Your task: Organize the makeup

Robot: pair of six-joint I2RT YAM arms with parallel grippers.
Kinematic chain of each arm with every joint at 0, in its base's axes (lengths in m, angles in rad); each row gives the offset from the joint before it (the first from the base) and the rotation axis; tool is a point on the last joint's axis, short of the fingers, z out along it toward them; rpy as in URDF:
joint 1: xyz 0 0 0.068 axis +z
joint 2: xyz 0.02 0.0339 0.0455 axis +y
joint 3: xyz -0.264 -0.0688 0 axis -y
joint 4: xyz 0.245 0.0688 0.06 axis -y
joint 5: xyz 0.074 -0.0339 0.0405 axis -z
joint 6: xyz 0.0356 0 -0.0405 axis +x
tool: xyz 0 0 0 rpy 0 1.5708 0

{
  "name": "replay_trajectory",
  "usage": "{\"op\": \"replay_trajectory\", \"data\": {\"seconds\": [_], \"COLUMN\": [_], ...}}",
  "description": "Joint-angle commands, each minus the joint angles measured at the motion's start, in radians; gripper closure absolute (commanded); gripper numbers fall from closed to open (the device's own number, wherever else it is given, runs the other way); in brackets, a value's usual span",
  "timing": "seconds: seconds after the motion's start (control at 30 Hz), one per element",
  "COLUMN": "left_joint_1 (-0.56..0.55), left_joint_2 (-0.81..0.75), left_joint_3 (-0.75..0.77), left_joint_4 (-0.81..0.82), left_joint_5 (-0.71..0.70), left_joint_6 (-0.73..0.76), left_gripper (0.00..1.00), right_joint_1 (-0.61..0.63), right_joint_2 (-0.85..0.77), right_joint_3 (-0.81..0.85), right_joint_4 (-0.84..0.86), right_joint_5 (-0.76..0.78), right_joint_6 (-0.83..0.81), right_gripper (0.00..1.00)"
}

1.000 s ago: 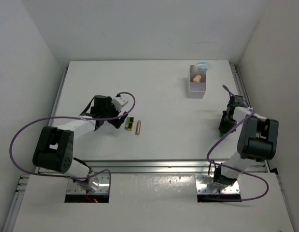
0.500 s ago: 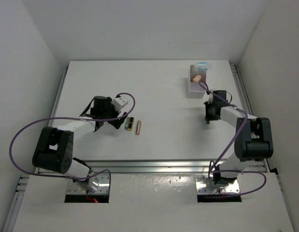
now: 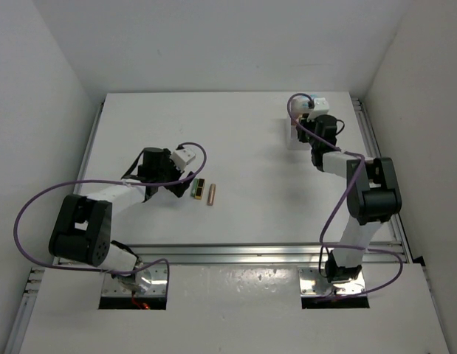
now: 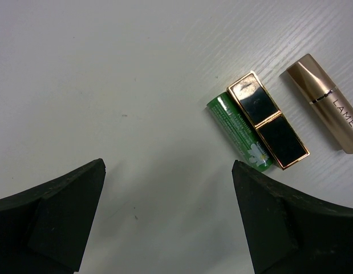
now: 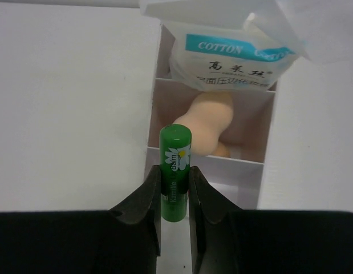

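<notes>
My right gripper (image 5: 175, 178) is shut on a small green tube (image 5: 175, 151) with a daisy label, held upright at the near-left corner of the white three-compartment tray (image 5: 244, 162). The tray's far compartment holds a white-blue packet (image 5: 227, 61). A peach sponge (image 5: 207, 123) lies in the middle one. My left gripper (image 4: 167, 168) is open over bare table, just left of three items. These are another green tube (image 4: 236, 132), a dark gold-edged stick (image 4: 267, 123) touching it, and a rose-gold lipstick (image 4: 327, 111) lying apart to the right.
In the top view the right arm (image 3: 361, 184) reaches across to the tray at the back right and covers most of it. The left arm (image 3: 125, 188) lies over the left half. A metal rail (image 3: 235, 254) runs along the near edge.
The right arm has swung from the table's right side forward and left to the tray. Its jaws narrowed. The left arm and the three items by it have not moved.
</notes>
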Motion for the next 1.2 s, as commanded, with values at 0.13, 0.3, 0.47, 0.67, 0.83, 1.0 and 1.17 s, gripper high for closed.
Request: {"op": "replay_trajectory", "data": {"seconds": [0.13,0.3,0.47,0.67,0.83,1.0,1.17], "left_joint_1": [0.006,0.006,0.006,0.015,0.015,0.015,0.015], "left_joint_2": [-0.031,-0.022,-0.022,-0.022,-0.022,-0.031,-0.022], "left_joint_3": [-0.008,0.001,0.011,0.011,0.011,0.02,0.055], "left_joint_4": [0.033,0.033,0.033,0.024,0.024,0.024,-0.025], "left_joint_5": [-0.004,-0.004,-0.004,-0.004,-0.004,0.04,0.069], "left_joint_6": [-0.01,-0.01,-0.01,-0.01,-0.001,0.008,-0.003], "left_gripper": [0.0,0.0,0.0,0.0,0.0,0.0,0.09], "right_joint_1": [0.01,0.001,-0.001,0.001,-0.001,0.001,0.004], "right_joint_2": [0.042,0.085,0.11,0.143,0.133,0.093,0.033], "right_joint_3": [0.025,-0.008,-0.013,-0.059,-0.07,-0.107,-0.145], "right_joint_4": [0.19,0.276,0.296,0.391,0.374,0.373,0.374], "right_joint_5": [0.022,0.024,0.018,0.024,0.025,0.027,0.027], "right_joint_6": [-0.046,-0.078,-0.064,-0.056,-0.041,-0.043,-0.05], "right_gripper": [1.0,1.0,1.0,1.0,0.77,0.59,0.45]}}
